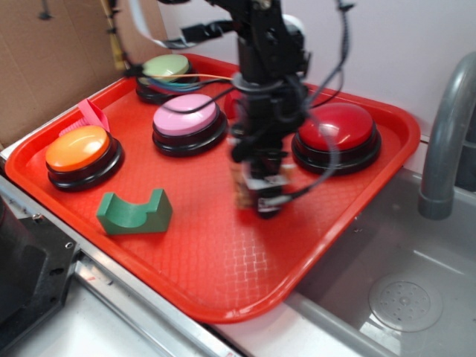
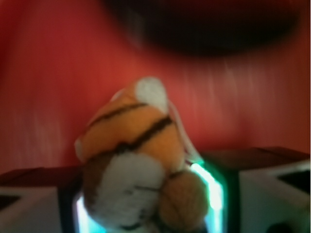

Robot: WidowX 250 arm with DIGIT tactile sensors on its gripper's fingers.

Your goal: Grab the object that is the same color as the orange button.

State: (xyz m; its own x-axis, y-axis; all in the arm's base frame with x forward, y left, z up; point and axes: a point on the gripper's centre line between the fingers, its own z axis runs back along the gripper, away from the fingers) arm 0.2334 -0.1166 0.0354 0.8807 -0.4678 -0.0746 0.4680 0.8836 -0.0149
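The object, a small orange plush tiger (image 2: 131, 145) with black stripes and a white muzzle, fills the gap between my gripper's (image 2: 146, 208) two fingers, which are shut on it. In the exterior view my gripper (image 1: 260, 195) points down over the middle of the red tray (image 1: 223, 282), and only a tan sliver of the tiger (image 1: 240, 192) shows at its left side. The orange button (image 1: 78, 149) sits at the tray's left edge, well apart from the arm. Both views are blurred by motion.
A green arch block (image 1: 134, 213) lies at front left. A pink button (image 1: 186, 115), a red button (image 1: 336, 128) and a light-green button (image 1: 165, 67) stand further back, and a pink wedge block (image 1: 93, 115) behind the orange button. A sink and grey faucet (image 1: 446, 141) are at right.
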